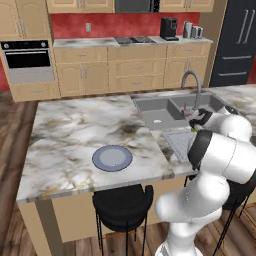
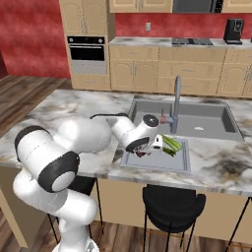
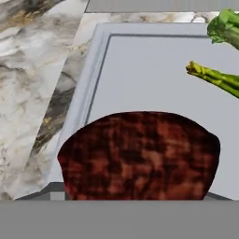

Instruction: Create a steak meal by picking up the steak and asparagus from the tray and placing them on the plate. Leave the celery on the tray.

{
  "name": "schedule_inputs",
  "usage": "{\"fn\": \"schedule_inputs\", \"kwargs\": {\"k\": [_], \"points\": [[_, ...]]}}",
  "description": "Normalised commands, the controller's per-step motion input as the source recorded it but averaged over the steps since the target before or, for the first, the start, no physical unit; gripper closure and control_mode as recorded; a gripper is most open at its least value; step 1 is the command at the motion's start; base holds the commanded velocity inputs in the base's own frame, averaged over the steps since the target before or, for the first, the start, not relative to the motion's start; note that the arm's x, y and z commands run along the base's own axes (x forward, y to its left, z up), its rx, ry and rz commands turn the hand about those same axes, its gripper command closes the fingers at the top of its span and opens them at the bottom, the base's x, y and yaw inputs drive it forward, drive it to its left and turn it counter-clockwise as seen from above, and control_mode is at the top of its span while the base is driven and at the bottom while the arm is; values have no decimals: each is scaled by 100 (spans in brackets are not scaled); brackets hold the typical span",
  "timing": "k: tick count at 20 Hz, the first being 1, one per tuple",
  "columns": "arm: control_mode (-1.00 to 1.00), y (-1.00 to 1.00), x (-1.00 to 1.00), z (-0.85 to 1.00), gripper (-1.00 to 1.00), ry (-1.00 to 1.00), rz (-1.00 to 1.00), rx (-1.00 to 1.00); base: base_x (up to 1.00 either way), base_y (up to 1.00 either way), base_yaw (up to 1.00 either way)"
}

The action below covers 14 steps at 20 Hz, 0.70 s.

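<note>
The steak [image 3: 140,156], a dark red chunk, looms large at the bottom of the hand view and hides my fingertips. It lies on the light grey tray [image 3: 140,70] near its front left corner. My gripper [image 2: 142,151] is down on the tray [image 2: 165,165], shut on the steak [image 2: 141,154]. The dark green asparagus [image 3: 217,78] lies to the right on the tray, and the paler celery [image 3: 224,25] is beyond it at the top right corner. The round blue-grey plate [image 1: 112,158] sits apart on the marble counter, well to the left of the tray [image 1: 176,140].
A grey sink basin [image 2: 197,118] with a curved faucet [image 2: 176,106] lies just behind the tray. Two black stools [image 1: 122,205] stand below the counter's front edge. Bare marble counter [image 1: 75,130] stretches between the plate and the sink.
</note>
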Motion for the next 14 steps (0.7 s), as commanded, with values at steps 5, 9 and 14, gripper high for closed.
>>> {"fn": "schedule_inputs", "kwargs": {"k": [5, 9, 14], "points": [[-100, 96, -58, 94, 100, 0, 22, 0, 0, 0, 0], [-100, 78, -23, 100, 100, 0, 21, 0, 0, 0, 0], [-100, 88, -29, 83, 100, 7, 19, 0, 0, 0, 0]]}}
